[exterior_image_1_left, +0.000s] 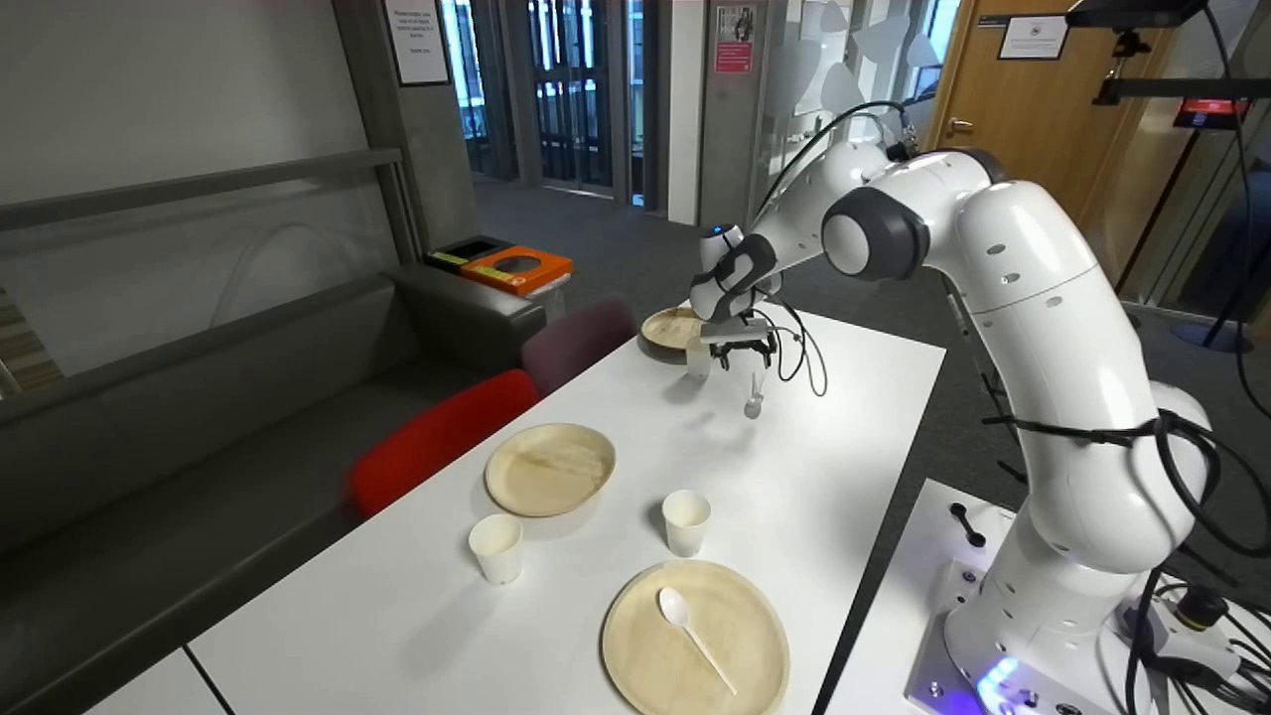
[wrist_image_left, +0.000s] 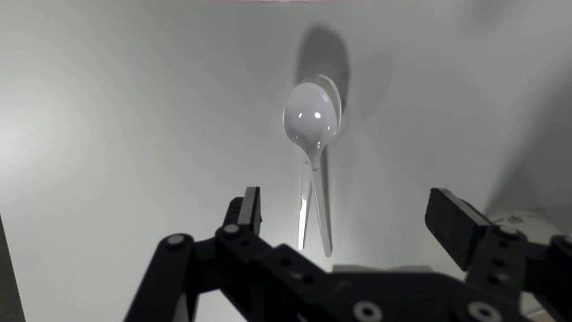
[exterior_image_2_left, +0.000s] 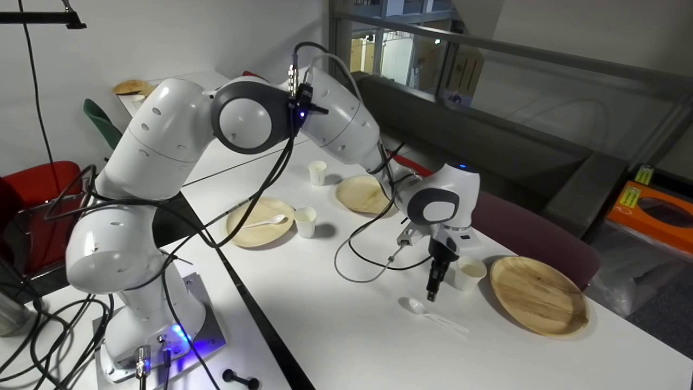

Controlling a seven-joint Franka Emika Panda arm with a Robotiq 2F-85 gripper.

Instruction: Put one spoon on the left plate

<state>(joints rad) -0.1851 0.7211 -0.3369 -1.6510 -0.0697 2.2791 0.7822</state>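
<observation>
Two white plastic spoons lie stacked on the white table in the wrist view, their handles spreading slightly apart. The upper spoon [wrist_image_left: 309,112] covers most of the lower spoon [wrist_image_left: 334,94]. My gripper [wrist_image_left: 346,205] is open above the table, its fingers wide apart. Seen from the wrist, both handles show between the fingers, closer to the left one, touching neither. In an exterior view the gripper [exterior_image_2_left: 431,296] hangs just behind the spoons [exterior_image_2_left: 425,311]. The left plate [exterior_image_1_left: 549,470], shallow and beige, has no spoon on it. The arm partly covers that left plate [exterior_image_2_left: 360,195] in an exterior view.
A larger beige plate [exterior_image_1_left: 635,645] carries another white spoon [exterior_image_1_left: 695,641]. A tan wooden plate [exterior_image_2_left: 536,292] stands near a paper cup [exterior_image_2_left: 470,272] beside the gripper. Two more cups, a near cup [exterior_image_1_left: 685,521] and a cup [exterior_image_1_left: 495,548], stand by the other plates. Cables [exterior_image_2_left: 368,279] hang from the arm.
</observation>
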